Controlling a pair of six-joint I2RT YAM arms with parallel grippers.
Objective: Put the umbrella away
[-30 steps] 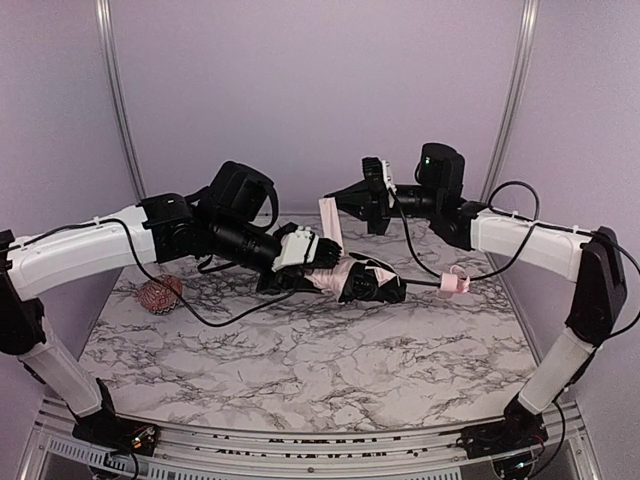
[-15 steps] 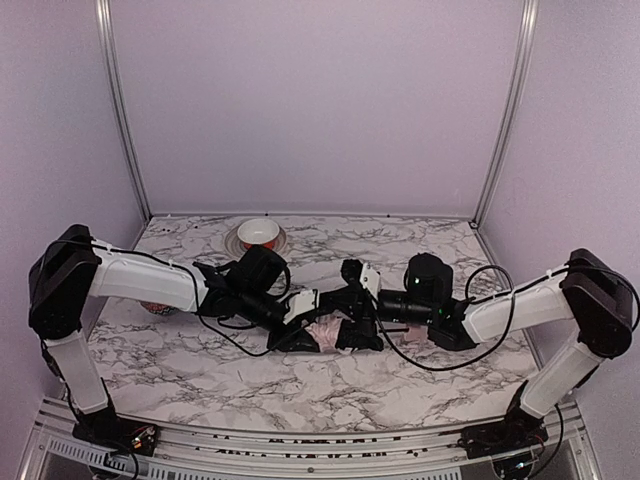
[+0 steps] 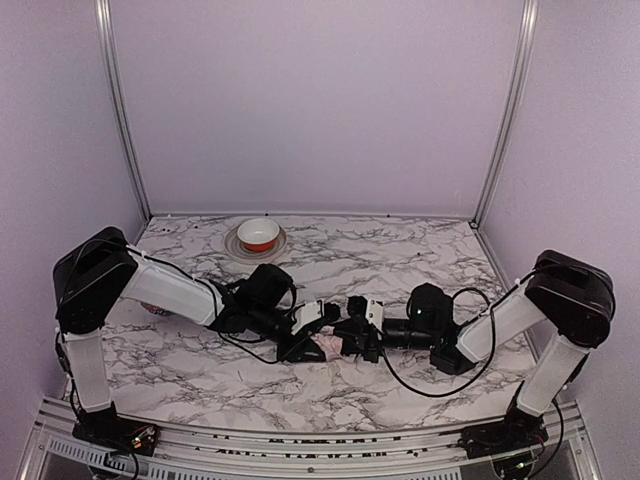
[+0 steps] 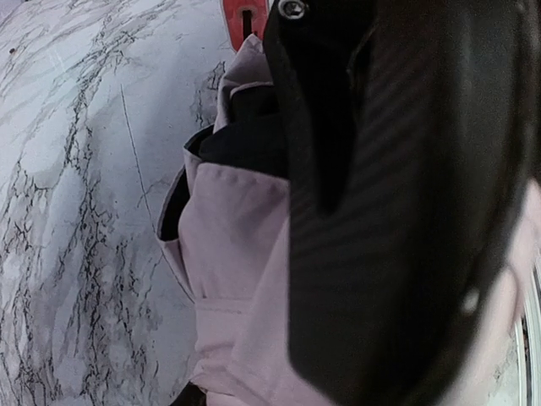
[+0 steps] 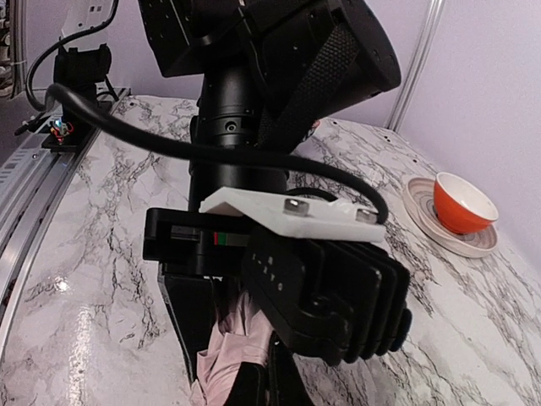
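Marble table (image 3: 420,270): both my arms lie low across it and meet near the middle.

The umbrella (image 3: 326,345) lies on the tabletop between them, collapsed into a pink-and-black bundle with loose folds.

My left gripper (image 3: 303,340) is clamped partway on its pale pink cloth. My right gripper (image 3: 358,335) is closed tight at the bundle's other end; I cannot tell whether it pinches anything thin.

Step in hand, I judge: gathering the canopy for wrapping.

Next move calls for keeping the folds compact while I find the strap, which I cannot make out here.

Orange bowl (image 3: 259,233) on its saucer sits well apart at the back.
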